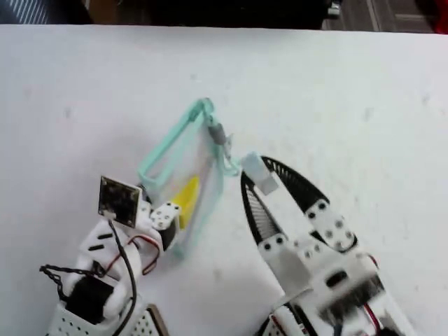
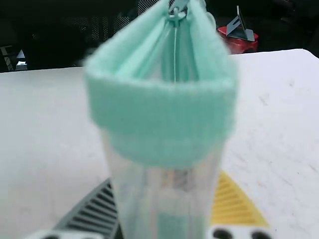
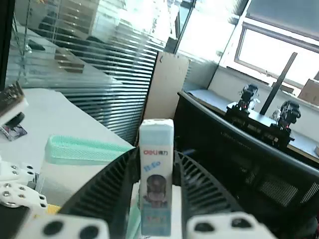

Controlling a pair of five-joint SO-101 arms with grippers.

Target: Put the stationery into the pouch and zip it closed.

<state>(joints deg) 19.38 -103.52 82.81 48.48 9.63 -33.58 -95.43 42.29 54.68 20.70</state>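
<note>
The clear pouch with mint trim lies tilted at the table's middle, its zipper pull near the far end. My left gripper is shut on the pouch's near end, with the yellow finger against it. In the left wrist view the pouch stands between the yellow finger and the grey finger, its zipper pull far off. My right gripper is shut on a pale blue eraser just right of the pouch. The eraser stands upright between black fingers, the pouch's mint edge beside it.
The white table has free room beyond the pouch and to its left. Its far edge meets a dark room. A red object sits beyond that edge. The left arm's body and the right arm's body occupy the near side.
</note>
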